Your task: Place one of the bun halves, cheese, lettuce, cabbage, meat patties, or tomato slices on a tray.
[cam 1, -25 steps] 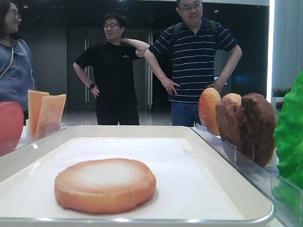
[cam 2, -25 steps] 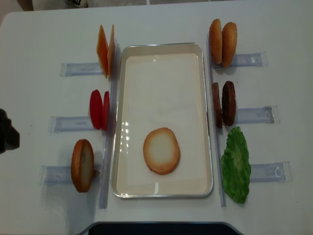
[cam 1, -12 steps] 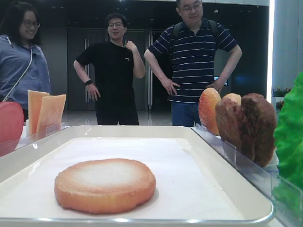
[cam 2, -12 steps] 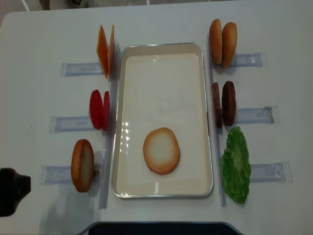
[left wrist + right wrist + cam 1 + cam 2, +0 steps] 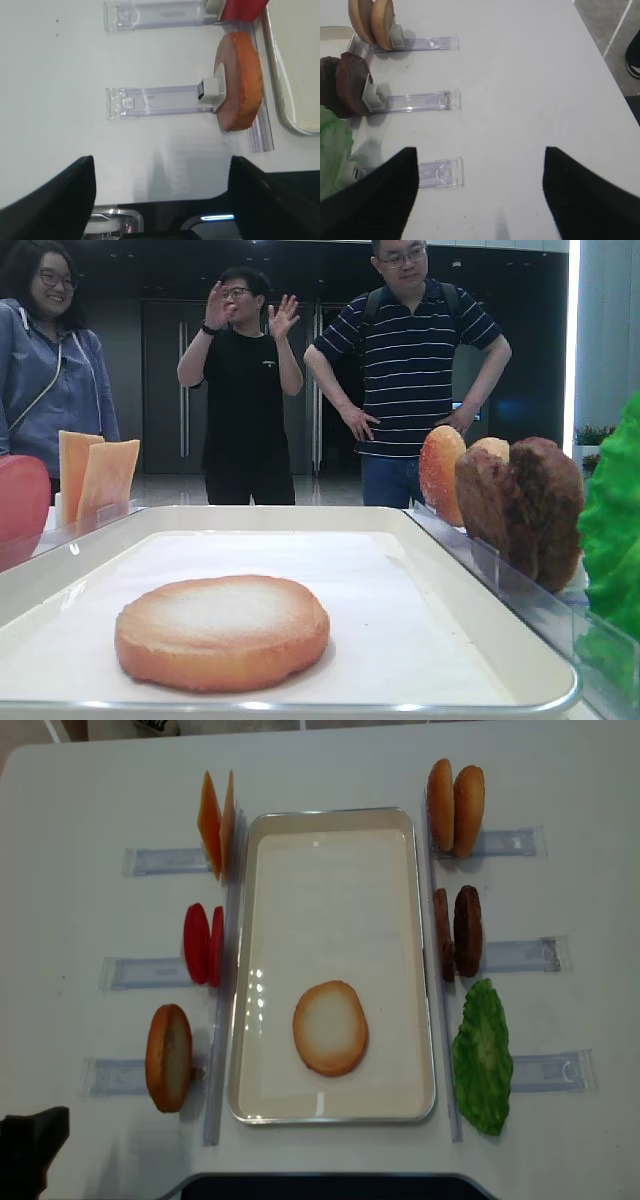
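Note:
A flat, pale-faced bun half (image 5: 330, 1028) lies in the near part of the white tray (image 5: 335, 818). Another bun half (image 5: 240, 80) stands on edge in a clear holder left of the tray. Cheese (image 5: 216, 822) and tomato slices (image 5: 203, 943) stand along the left side. Two more bun halves (image 5: 455, 807), meat patties (image 5: 458, 932) and lettuce (image 5: 483, 1055) line the right. My left gripper (image 5: 160, 200) is open and empty over the table's front left corner. My right gripper (image 5: 477, 190) is open and empty over bare table right of the lettuce.
Clear plastic holders (image 5: 160, 860) stick out from both sides of the tray. The lettuce's holder (image 5: 440, 172) lies just ahead of my right gripper. The table's dark front edge (image 5: 320, 1185) is close. Three people (image 5: 410, 360) stand behind the table.
In the overhead view my left gripper has slid along the table's left side toward the front corner. The person in black has raised both hands.

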You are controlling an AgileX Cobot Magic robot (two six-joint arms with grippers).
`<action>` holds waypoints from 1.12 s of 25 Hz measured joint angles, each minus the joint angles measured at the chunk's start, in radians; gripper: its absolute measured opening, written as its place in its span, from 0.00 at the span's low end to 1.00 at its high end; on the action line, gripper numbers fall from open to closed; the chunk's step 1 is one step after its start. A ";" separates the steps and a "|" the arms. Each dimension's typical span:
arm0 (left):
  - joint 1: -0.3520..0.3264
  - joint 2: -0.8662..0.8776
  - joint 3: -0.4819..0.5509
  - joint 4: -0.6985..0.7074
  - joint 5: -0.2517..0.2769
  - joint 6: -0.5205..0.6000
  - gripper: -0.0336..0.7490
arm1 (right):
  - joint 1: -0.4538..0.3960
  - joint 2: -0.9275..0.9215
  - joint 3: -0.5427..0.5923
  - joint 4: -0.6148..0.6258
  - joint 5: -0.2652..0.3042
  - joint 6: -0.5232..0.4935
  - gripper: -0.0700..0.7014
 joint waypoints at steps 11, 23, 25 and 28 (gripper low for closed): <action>-0.001 -0.222 0.031 -0.009 -0.066 0.035 0.85 | 0.000 0.000 0.000 0.000 0.000 0.000 0.77; -0.006 -0.257 0.031 -0.045 -0.065 0.085 0.85 | 0.000 0.000 0.000 0.000 0.000 0.000 0.77; -0.016 -0.257 0.032 -0.045 -0.065 0.085 0.85 | 0.000 0.000 0.000 0.000 0.000 0.000 0.77; -0.021 -0.257 0.032 -0.045 -0.065 0.085 0.85 | 0.000 0.000 0.000 0.000 0.000 0.000 0.77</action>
